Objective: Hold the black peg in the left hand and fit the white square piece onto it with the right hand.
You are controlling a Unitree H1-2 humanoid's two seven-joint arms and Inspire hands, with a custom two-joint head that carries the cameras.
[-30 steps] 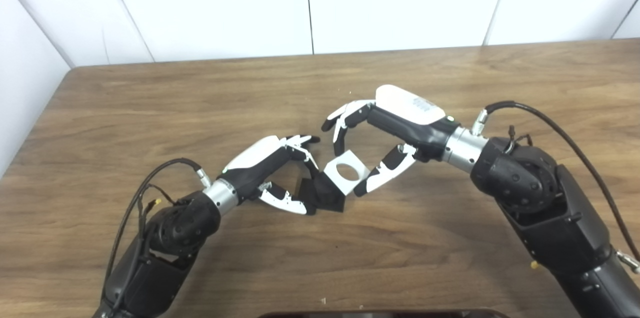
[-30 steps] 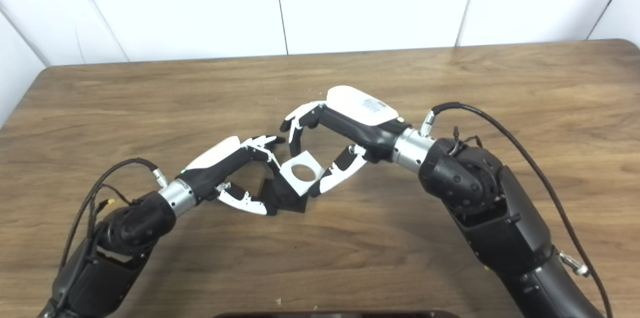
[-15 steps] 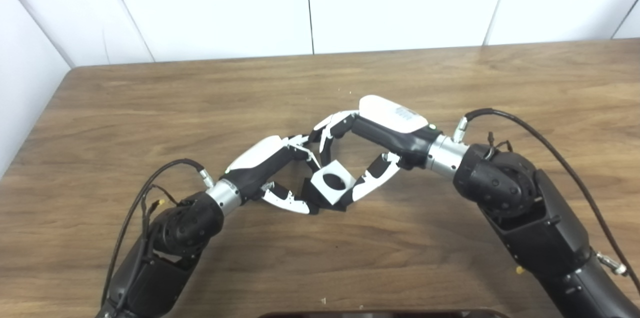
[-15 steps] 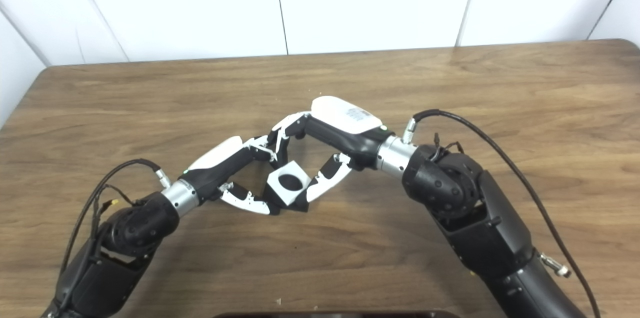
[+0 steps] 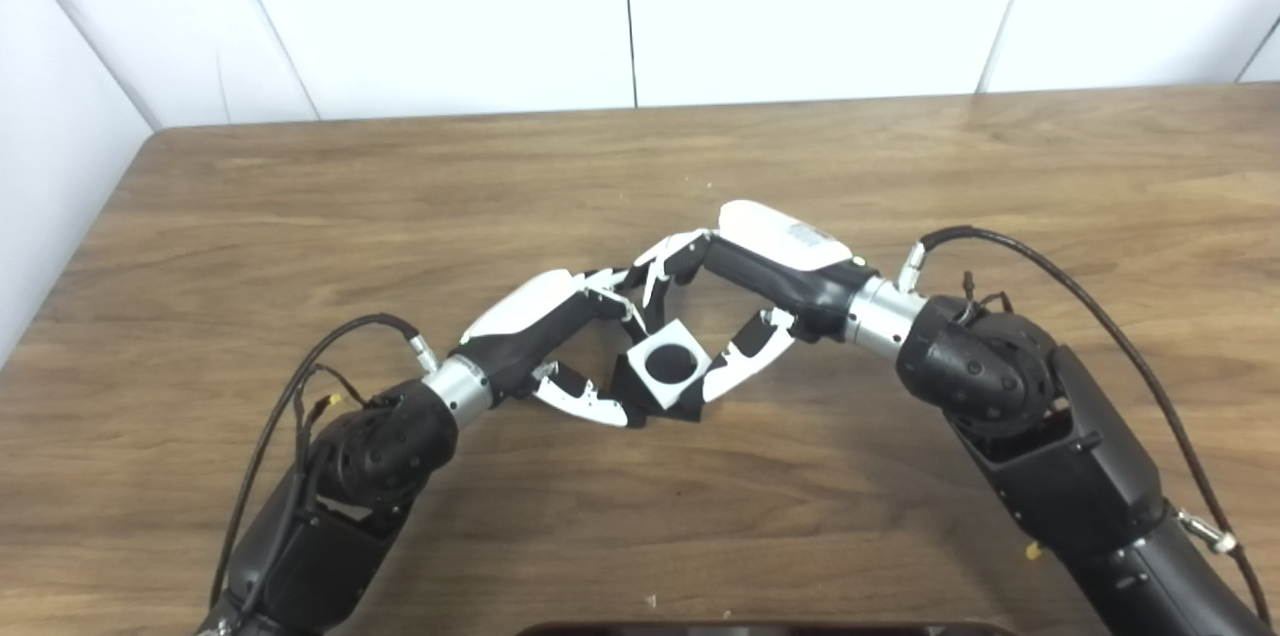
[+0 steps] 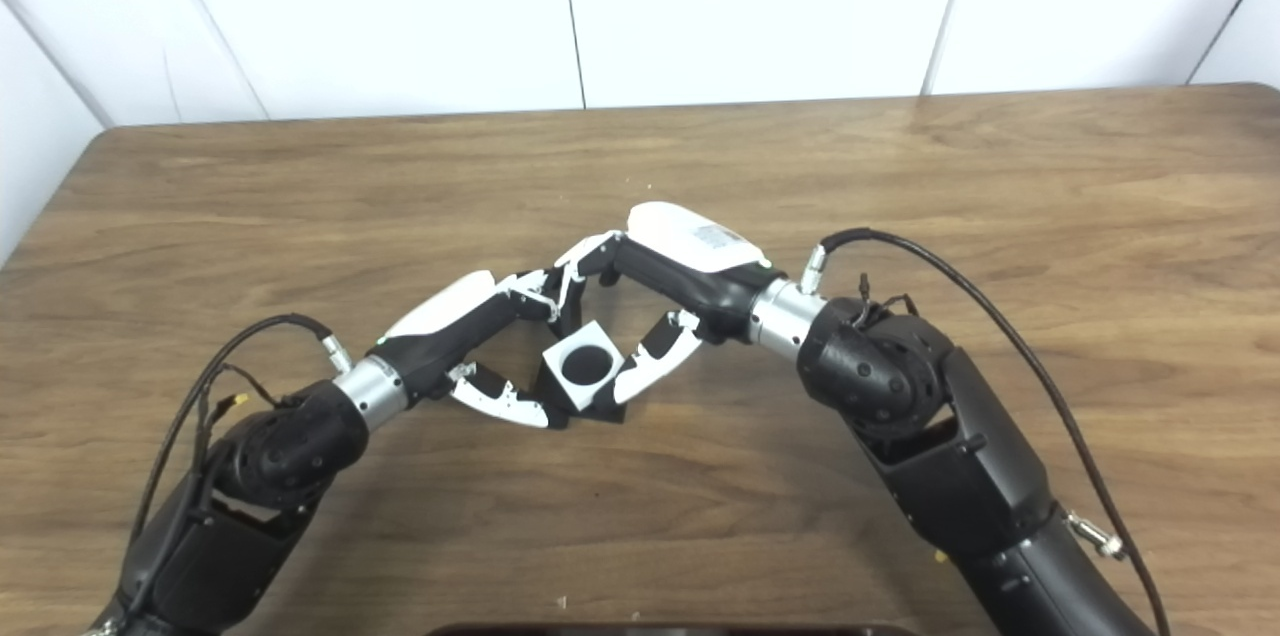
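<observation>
- The white piece (image 5: 668,365) sits over the peg (image 5: 640,394), between the two hands; its round hole shows dark inside, so the peg's tip is probably in or just under the hole.
- How deep the piece sits cannot be told from these views.
- The peg's long axis seems to run up toward the cameras, tilted a little; the hole faces the same way, so the coming push should run along that line, down toward the table (image 5: 300,196).
- The right hand (image 5: 740,316) holds the piece, fingers (image 5: 655,276) on its far edge and thumb on its near-right edge.
- The left hand (image 5: 560,346) is closed on the peg's black base, thumb below and fingers above, just left of the piece.
- The fingertips of both hands nearly touch behind the piece.
- The piece is a flat white square, turned corner-on like a diamond, with one round hole in the middle.
- The peg is matt black; only its base shows, under the piece's lower edges.
- Both hands are close over the table.
</observation>
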